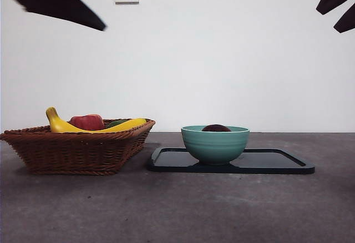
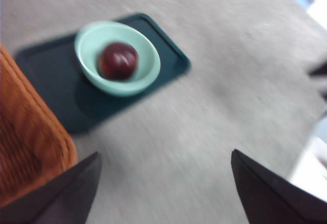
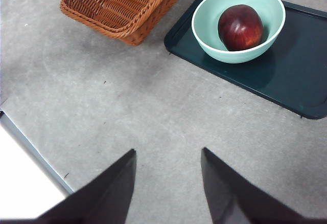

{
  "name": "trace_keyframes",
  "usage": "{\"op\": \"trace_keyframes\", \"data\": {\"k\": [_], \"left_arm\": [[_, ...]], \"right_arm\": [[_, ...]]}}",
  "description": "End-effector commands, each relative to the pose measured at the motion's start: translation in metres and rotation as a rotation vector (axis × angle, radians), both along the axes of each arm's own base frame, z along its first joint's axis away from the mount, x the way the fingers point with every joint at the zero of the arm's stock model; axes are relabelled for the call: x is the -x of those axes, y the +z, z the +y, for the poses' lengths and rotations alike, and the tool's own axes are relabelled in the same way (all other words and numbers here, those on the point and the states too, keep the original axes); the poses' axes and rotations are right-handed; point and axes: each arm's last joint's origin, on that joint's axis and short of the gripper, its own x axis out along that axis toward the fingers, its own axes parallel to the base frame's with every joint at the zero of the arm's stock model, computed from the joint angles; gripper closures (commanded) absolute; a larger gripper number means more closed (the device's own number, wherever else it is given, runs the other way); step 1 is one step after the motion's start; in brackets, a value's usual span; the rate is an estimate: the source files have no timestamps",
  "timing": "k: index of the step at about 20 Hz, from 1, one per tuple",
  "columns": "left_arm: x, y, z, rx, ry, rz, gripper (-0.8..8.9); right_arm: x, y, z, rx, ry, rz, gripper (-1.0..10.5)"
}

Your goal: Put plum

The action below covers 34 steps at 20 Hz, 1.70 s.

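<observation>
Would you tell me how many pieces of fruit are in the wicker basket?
2 clearly: a yellow banana and a red fruit behind it. Something green shows beside them; the basket may hide more.

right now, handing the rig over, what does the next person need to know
Left gripper: fingers open, empty, held above the table.
Right gripper: fingers open, empty, also held above the table.
The small dark maroon plum lies inside the teal ceramic bowl, which stands on the dark flat tray.
The brown wicker basket beside the tray holds a yellow banana and a red fruit.
Not done yet: plum still in bowl. Still left: take the plum out and put it in its place.
</observation>
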Motion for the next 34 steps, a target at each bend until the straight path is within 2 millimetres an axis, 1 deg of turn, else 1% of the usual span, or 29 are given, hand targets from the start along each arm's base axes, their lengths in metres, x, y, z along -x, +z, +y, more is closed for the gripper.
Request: {"op": "trace_keyframes", "data": {"k": [1, 4, 5, 8, 11, 14, 15, 19, 23, 25, 28, 34], "left_arm": [[-0.029, 0.011, -0.023, -0.022, -0.006, -0.015, 4.09], [-0.069, 0.017, -0.052, -0.031, -0.009, -0.003, 4.09], [-0.083, 0.017, -0.063, -0.033, -0.011, 0.001, 4.09], [-0.116, 0.012, -0.088, -0.045, -0.011, 0.009, 4.09], [-0.143, -0.003, -0.111, -0.077, 0.005, 0.018, 4.09], [-0.161, -0.023, -0.128, -0.105, -0.002, 0.038, 4.09], [-0.165, -0.033, -0.134, -0.119, -0.008, 0.039, 4.1], [-0.174, -0.067, -0.149, -0.181, -0.003, 0.056, 4.1], [-0.176, -0.093, -0.161, -0.238, -0.02, 0.06, 4.1], [-0.176, -0.1, -0.164, -0.272, -0.016, 0.045, 4.1], [-0.177, -0.106, -0.169, -0.276, -0.021, 0.038, 4.1], [-0.175, -0.125, -0.176, -0.304, -0.039, 0.069, 4.1]], "right_arm": [[-0.001, 0.002, 0.001, -0.009, 0.003, 0.0, 7.4], [-0.001, 0.002, 0.001, -0.009, 0.003, 0.0, 7.4], [-0.001, 0.002, 0.001, -0.009, 0.002, 0.001, 7.4], [-0.001, 0.002, 0.001, -0.01, 0.002, 0.001, 7.4], [-0.001, 0.002, 0.001, -0.01, 0.002, 0.002, 7.4], [-0.001, 0.002, 0.001, -0.01, 0.002, 0.002, 7.4], [-0.001, 0.002, 0.001, -0.009, 0.002, 0.002, 7.4], [-0.001, 0.001, 0.001, -0.008, 0.002, 0.006, 7.4], [0.0, 0.001, 0.001, -0.004, 0.002, 0.012, 7.4], [0.0, 0.001, 0.001, -0.004, 0.002, 0.013, 7.4], [0.0, 0.0, 0.001, -0.003, 0.002, 0.016, 7.4], [0.0, 0.001, 0.001, -0.003, 0.002, 0.015, 7.4]]}}
